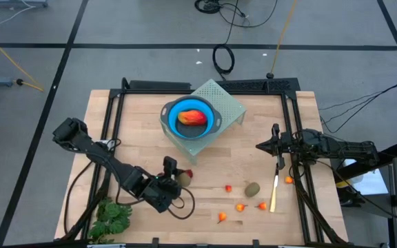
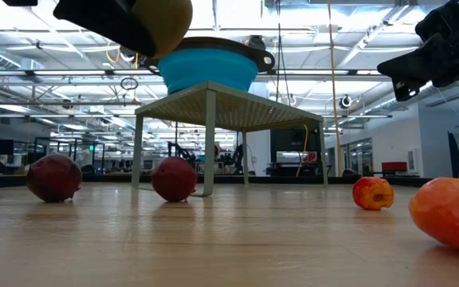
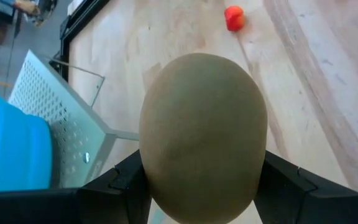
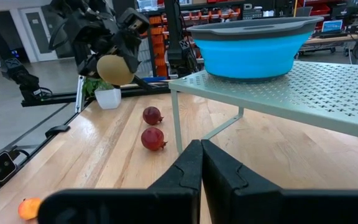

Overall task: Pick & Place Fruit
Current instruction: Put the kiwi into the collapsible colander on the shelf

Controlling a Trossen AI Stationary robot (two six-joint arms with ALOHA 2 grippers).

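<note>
Left gripper (image 3: 201,186) fingers pinch the olive-brown oval (image 3: 202,134) aloft, bound for the blue bowl (image 1: 192,117) at one o'clock; right gripper (image 4: 201,163) fingers pressed together, waiting.

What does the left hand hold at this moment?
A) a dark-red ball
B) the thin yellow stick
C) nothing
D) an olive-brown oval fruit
D: the left hand is shut on the olive-brown oval, which fills the space between its fingers and is lifted above the table.

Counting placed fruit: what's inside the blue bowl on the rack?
The high view shows one red-orange piece lying in the blue bowl on the pale green rack. Anything beneath that piece is covered; the other views show only the bowl's outer wall.
</note>
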